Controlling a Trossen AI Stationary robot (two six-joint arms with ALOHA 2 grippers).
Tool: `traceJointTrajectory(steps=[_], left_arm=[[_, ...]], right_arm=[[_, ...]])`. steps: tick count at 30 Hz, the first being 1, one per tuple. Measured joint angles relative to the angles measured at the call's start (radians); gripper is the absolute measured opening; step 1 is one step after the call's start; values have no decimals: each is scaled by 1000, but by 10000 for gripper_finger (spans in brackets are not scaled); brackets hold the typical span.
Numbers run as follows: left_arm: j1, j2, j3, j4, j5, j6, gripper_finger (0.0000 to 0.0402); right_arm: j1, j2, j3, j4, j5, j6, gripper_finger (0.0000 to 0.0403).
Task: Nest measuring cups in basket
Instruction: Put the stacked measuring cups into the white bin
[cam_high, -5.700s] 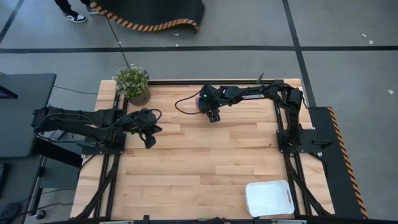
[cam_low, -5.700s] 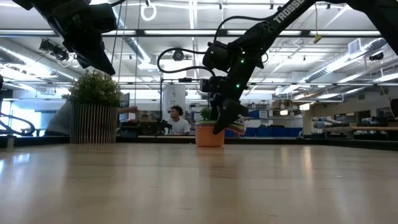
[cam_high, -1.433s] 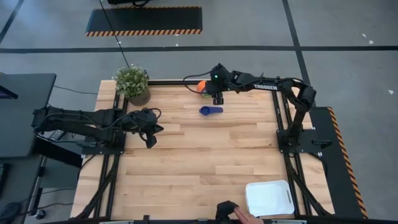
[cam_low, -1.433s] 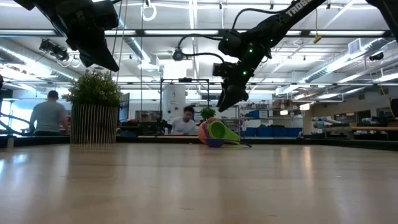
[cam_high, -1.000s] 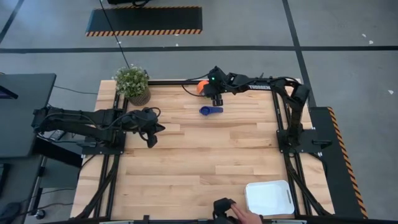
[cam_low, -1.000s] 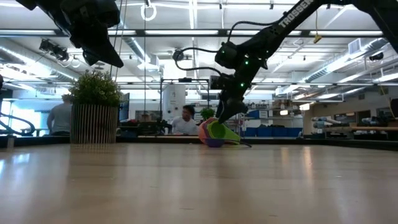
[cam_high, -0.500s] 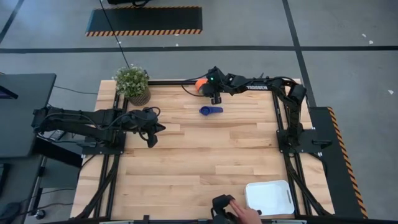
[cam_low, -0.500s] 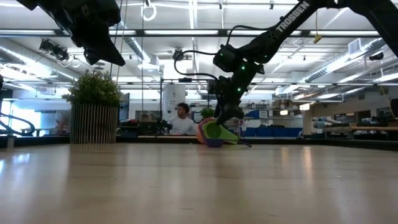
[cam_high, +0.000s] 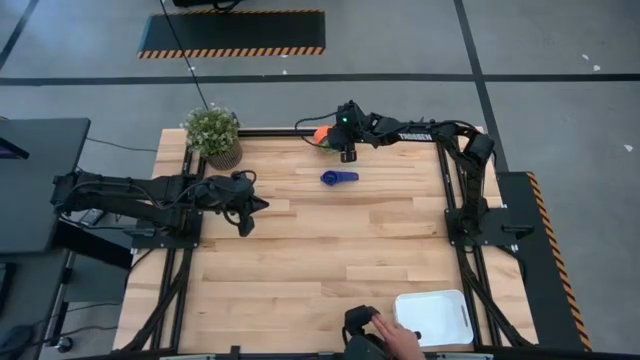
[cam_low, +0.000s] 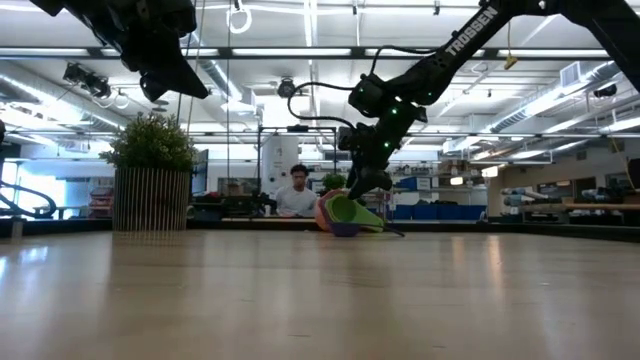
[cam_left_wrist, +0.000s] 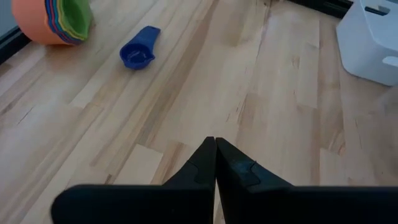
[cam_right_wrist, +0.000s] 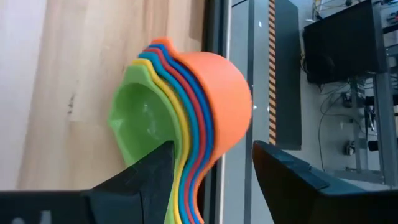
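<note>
On the left, my left claw (cam_high: 247, 209) hangs over the table's left middle, fingers pressed together on nothing; it has shifted slightly over the last seconds. The plant (cam_high: 213, 133) sits at the far left corner.

The change is further right. My right claw (cam_high: 347, 156) carried the stack (cam_right_wrist: 180, 121) of nested cups to the far edge, and a dark blue cup (cam_high: 338, 177) now lies on its own on the wood just in front. In the last second the claw has come down from above the stack to its level. From the wrist, its fingers (cam_right_wrist: 148, 173) stand spread, one on each side of the stack, which lies on its side, orange cup outermost, green innermost. They are not pinching it yet, as far as I can tell.

I judge that I am about to grip the stack; most cups are already nested, but the blue cup is apart and nothing is in the basket (cam_high: 432, 318).

The basket sits at the near right corner, well apart from both claws. A person's hand (cam_high: 385, 335) has reached in just beside it.
</note>
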Motion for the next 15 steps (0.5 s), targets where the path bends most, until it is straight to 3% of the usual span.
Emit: traceJointTrajectory(steps=[9,15], left_arm=[[0,0,0,-1,0,0,13],[0,0,0,-1,0,0,13]], right_arm=[[-19,0,0,21,-101,2,223],[-19,0,0,25,-108,2,223]])
